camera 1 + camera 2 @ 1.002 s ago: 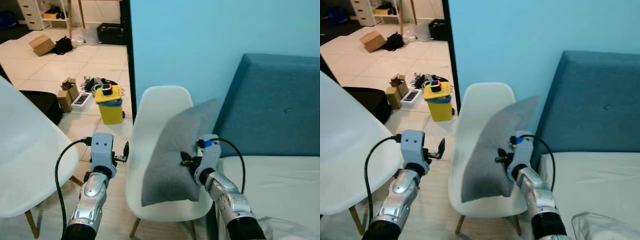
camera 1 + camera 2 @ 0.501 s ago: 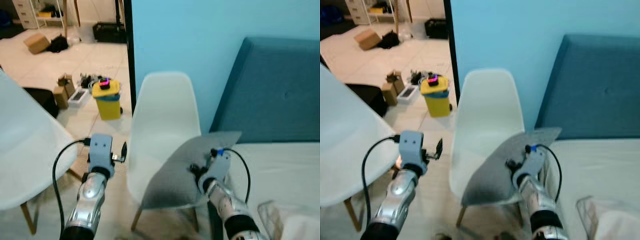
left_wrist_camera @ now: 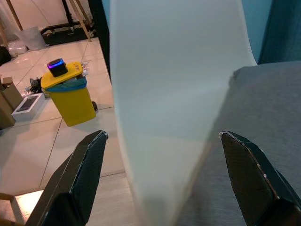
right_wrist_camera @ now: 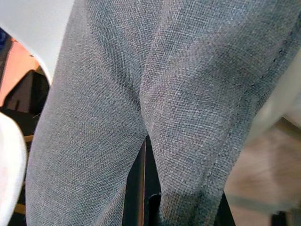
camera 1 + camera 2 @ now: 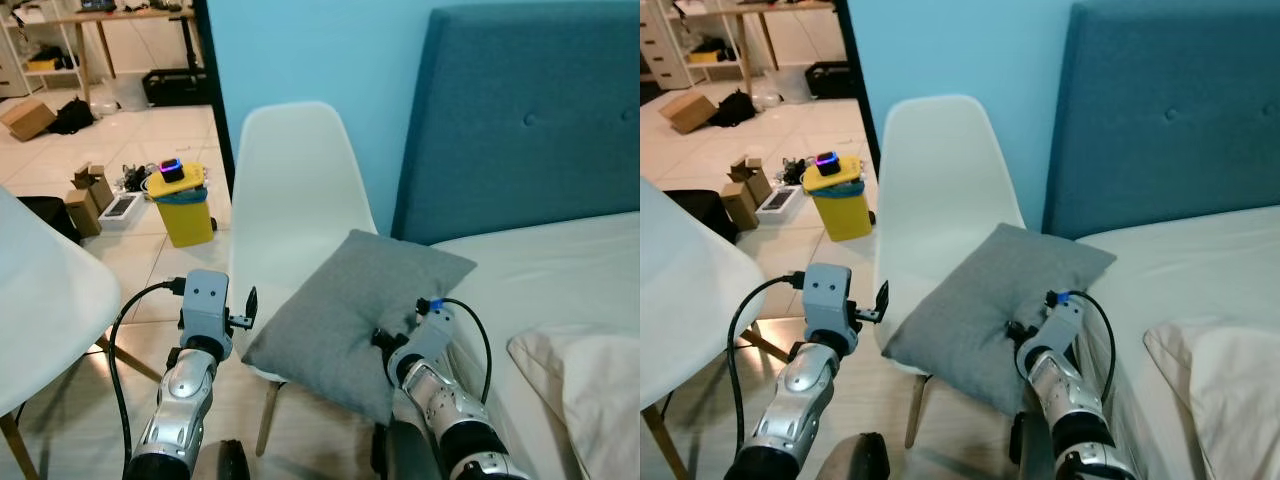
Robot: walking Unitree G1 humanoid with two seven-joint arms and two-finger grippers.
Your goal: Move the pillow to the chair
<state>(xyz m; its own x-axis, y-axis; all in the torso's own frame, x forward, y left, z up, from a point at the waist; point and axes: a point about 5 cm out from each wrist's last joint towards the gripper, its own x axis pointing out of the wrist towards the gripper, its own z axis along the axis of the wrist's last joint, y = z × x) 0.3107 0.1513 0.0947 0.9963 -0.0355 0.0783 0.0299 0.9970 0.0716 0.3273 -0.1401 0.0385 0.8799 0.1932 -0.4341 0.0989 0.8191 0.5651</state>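
Note:
A grey pillow [image 5: 352, 300] lies tilted across the seat of the white chair [image 5: 296, 190], one corner reaching over the bed's edge. My right gripper [image 5: 383, 340] is at the pillow's near side, shut on a bunched fold of the grey pillow [image 4: 155, 103], with a black finger [image 4: 139, 188] showing under the cloth. My left gripper [image 5: 248, 306] hovers beside the chair's left edge, apart from the pillow. In the left wrist view its fingers [image 3: 82, 176] are spread wide open with nothing held, the chair back [image 3: 174, 80] and the pillow [image 3: 268, 117] ahead of them.
A bed with a white sheet [image 5: 560, 270], a cream pillow [image 5: 590, 375] and a blue headboard [image 5: 530, 110] stands at the right. A second white chair [image 5: 40, 300] is close on my left. A yellow bin [image 5: 182, 205] and cardboard boxes [image 5: 88, 188] sit on the tiled floor.
The pillow went from standing against the chair back to lying low on the seat, my right gripper going down with it. The camera view shifted too. My left gripper stayed open.

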